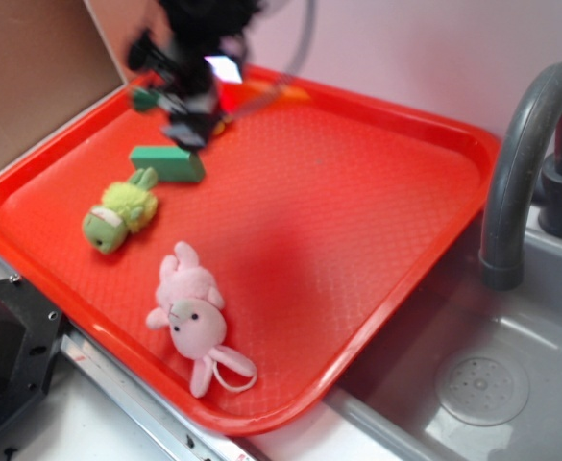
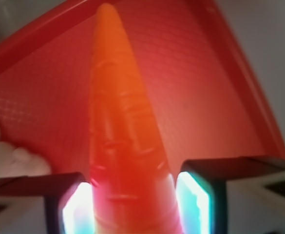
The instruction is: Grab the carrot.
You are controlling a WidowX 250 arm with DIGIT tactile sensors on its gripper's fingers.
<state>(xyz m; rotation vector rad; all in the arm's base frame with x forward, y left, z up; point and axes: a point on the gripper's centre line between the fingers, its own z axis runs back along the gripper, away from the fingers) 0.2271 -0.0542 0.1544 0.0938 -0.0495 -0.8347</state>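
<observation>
The carrot is a glossy orange ridged cone. In the wrist view it runs up from between my fingers, its tip toward the far rim of the red tray. My gripper is shut on its thick end, both lit pads pressing its sides. From the exterior view the blurred black gripper hangs over the tray's far left corner. An orange streak of carrot pokes out to its right. The green stem shows to the gripper's left.
On the tray lie a green block, a green plush and a pink plush. A grey faucet and sink are to the right. A brown board stands at the back left.
</observation>
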